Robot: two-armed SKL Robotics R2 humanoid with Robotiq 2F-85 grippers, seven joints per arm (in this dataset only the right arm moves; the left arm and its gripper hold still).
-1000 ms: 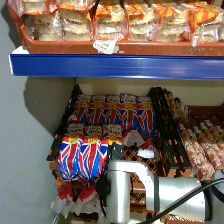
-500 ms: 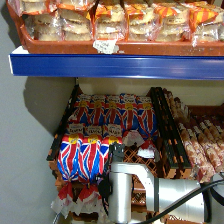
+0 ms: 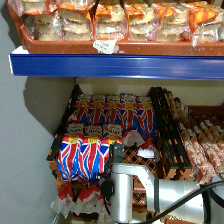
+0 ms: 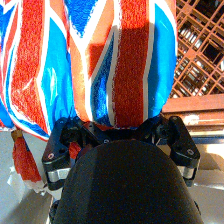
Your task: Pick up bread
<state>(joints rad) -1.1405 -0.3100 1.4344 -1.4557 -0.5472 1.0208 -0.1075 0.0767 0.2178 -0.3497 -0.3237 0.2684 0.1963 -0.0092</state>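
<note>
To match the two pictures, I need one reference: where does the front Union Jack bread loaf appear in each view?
Head view: the front bread loaf lies at the lower left, on the brown lattice crate, just above the right arm.
Right wrist view: the same loaf fills the upper part of the picture, directly ahead of the tool.
Shared landmark: the brown lattice crate beside the loaf.

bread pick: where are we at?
Done: the right arm has reached the lower shelf and sits right in front of the front row of flag-bag loaves. In hand: in the wrist view, the gripper is pressed up against one loaf; whether it has a grip cannot be seen. Left: the loaf sits level with its neighbours in the crate, so closing, lifting and pulling out remain.
</note>
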